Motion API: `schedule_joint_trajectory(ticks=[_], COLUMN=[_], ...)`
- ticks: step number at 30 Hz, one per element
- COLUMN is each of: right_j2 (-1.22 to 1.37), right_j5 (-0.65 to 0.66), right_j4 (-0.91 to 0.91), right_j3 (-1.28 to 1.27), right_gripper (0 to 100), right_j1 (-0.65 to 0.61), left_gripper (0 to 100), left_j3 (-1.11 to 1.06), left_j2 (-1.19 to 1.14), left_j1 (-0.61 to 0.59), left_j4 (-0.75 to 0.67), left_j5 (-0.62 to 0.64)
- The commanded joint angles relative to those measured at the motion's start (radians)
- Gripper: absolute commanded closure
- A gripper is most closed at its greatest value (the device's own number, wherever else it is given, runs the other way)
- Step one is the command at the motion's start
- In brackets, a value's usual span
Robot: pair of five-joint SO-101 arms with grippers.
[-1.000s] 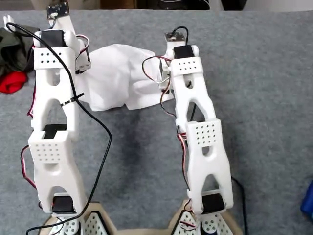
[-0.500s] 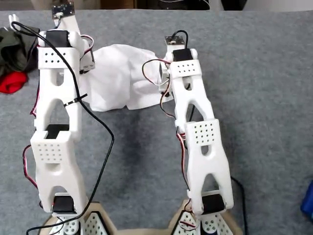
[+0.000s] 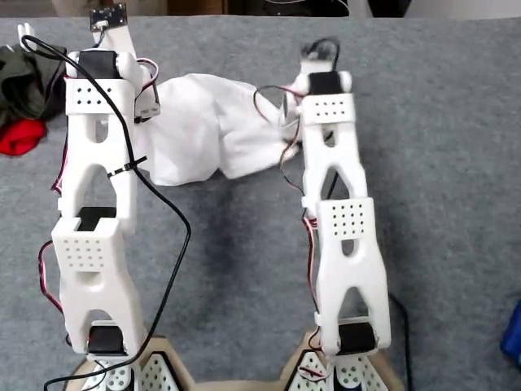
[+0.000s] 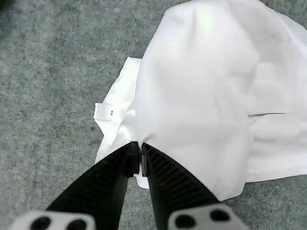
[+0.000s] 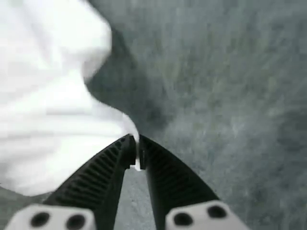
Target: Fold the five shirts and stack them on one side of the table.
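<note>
To the outer side of the left end effector (image 4: 140,155), a pile of dark green and red clothes (image 3: 20,81) lies on the grey felt-like tabletop (image 3: 440,122). This end effector is fully closed on an edge of the crumpled white cloth shirt (image 4: 201,96). The shirt spreads between the 2 end effectors. The right end effector (image 5: 136,153) is also closed, pinching a thin corner of the shirt.

Bare tabletop (image 3: 440,163) spreads over the right half of the high view and between the arms (image 3: 346,236) at lower centre. A shirt (image 3: 199,130) blocks the upper centre, a clothes heap (image 3: 20,81) the upper left, a black cable (image 3: 186,236) the lower left.
</note>
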State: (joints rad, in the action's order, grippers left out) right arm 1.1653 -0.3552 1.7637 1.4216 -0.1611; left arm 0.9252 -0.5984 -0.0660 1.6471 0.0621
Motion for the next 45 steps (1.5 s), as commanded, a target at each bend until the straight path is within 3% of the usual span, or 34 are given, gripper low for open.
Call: schedule_joint_trajectory(ticks=[1, 19, 26, 30, 38, 45], right_j2=[-0.019, -0.55, -0.791, -0.918, -1.056, -1.003], right_j5=[-0.035, -0.068, -0.061, -0.06, -0.051, -0.038], right_j4=[0.017, -0.029, -0.031, -0.038, -0.222, -0.523], right_j3=[0.266, 0.245, 0.245, 0.245, 0.213, -0.107], right_gripper=[99.4, 99.4, 99.4, 99.4, 99.4, 99.4], right_j1=[0.018, -0.038, -0.084, -0.119, -0.22, -0.254], left_gripper=[98, 97, 80, 78, 77, 77], left_j3=[-0.015, -0.209, -0.209, -0.209, -0.199, -0.227], left_j2=[0.013, 0.015, 0.015, 0.015, 0.024, 0.027], left_j1=[-0.037, -0.135, -0.195, -0.199, -0.192, -0.155], left_j4=[-0.044, -0.18, -0.158, -0.092, 0.057, 0.112], left_j5=[-0.025, -0.035, -0.028, -0.028, -0.032, -0.028])
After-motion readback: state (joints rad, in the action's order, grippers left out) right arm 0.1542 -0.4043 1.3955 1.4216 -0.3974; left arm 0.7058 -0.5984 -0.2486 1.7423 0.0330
